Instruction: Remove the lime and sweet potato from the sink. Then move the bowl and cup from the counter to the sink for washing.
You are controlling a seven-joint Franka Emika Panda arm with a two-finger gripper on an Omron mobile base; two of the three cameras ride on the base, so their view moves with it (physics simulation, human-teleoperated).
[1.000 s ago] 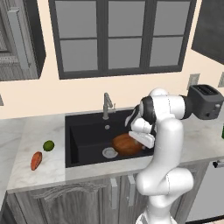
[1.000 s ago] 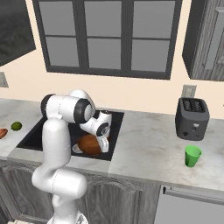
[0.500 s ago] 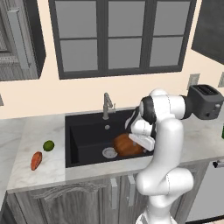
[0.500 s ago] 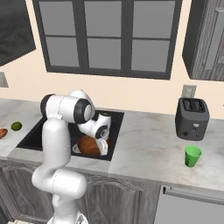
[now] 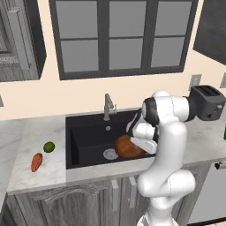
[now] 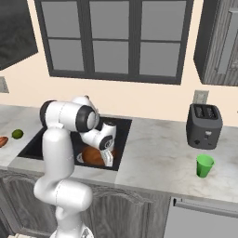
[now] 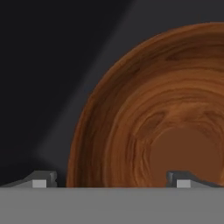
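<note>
**A:** Where do you find the bowl [image 5: 127,147]?

**B:** Look at the centre of the left base view. The bowl lies inside the sink [image 5: 88,137], just right of the round silver drain [image 5: 109,154], at the basin's right side. In the hand view its wooden interior occupies the right half of the frame.

**A:** What is the state of the gripper [image 7: 111,179]?

**B:** Your jaws stand wide apart. In the hand view one fingertip sits at lower left over the black basin and the other at lower right over the bowl's inside, so the rim lies between them. The jaws do not clamp it.

**A:** Locate the remaining items.

**B:** The lime [image 5: 49,146] and sweet potato [image 5: 36,162] rest on the counter [image 5: 39,176] at the left of the left base view. The cup [image 6: 204,165] stands on the counter at the right of the right base view, below the toaster [image 6: 204,125].
</note>
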